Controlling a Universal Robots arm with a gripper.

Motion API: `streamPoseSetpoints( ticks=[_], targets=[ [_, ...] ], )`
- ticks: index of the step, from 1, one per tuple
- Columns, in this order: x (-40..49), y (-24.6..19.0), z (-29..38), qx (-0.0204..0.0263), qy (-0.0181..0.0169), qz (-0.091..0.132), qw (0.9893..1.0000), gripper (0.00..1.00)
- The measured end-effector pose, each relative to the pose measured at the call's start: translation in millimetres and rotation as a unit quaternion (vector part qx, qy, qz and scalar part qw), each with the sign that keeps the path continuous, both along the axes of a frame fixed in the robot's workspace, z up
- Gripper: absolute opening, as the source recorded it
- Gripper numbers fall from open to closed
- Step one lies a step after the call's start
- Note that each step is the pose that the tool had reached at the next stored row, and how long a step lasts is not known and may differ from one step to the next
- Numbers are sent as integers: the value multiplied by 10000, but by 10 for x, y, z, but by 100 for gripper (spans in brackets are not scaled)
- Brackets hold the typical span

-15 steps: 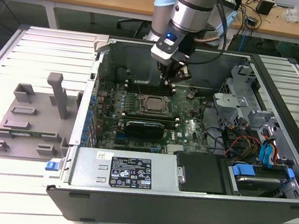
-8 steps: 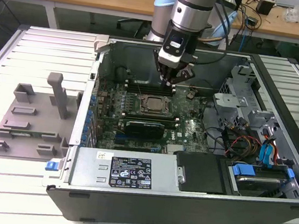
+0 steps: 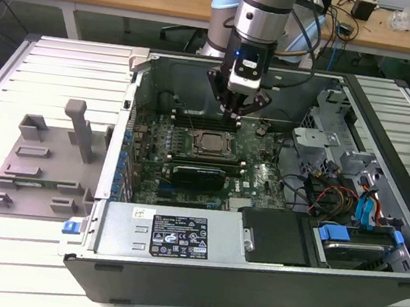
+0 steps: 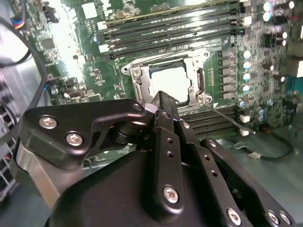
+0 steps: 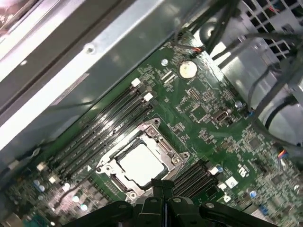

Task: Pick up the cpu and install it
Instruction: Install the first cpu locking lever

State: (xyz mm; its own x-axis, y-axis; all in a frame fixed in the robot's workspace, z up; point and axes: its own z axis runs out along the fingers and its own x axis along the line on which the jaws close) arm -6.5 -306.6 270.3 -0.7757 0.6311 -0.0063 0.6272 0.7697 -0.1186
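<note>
Black jointed end effector point(image 4: 163, 101), fingers clenched together on nothing, hangs just above the small flat square cpu with its silvery-white top point(image 4: 171, 79). The chip already lies inside the metal-framed socket point(image 4: 140, 85) on the green motherboard point(image 4: 71, 71). Placing looks done, but whether the frame is latched cannot be told.

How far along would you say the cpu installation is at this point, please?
Done: the cpu already sits inside the socket frame on the motherboard. In hand: nothing; the gripper hangs just above the socket, fingers together and empty. Left: little that shows; I cannot tell whether the frame is latched.
</note>
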Motion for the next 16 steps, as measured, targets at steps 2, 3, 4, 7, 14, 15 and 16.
streamPoseSetpoints(
  ticks=[2, 3, 4, 7, 14, 15, 16],
  targets=[
    [-1, 0, 0, 116, 0, 181, 9998, 11],
    [-1, 0, -1, 162, 0, 226, 9996, 11],
    [0, 0, -1, 192, 0, 290, 9994, 11],
    [-1, 0, -4, 197, 7, 673, 9975, 11],
    [0, 0, -8, 196, 25, 1582, 9872, 11],
    [-1, 0, -9, 196, 27, 1681, 9856, 11],
    [0, 0, -9, 196, 30, 1840, 9827, 11]
  ],
)
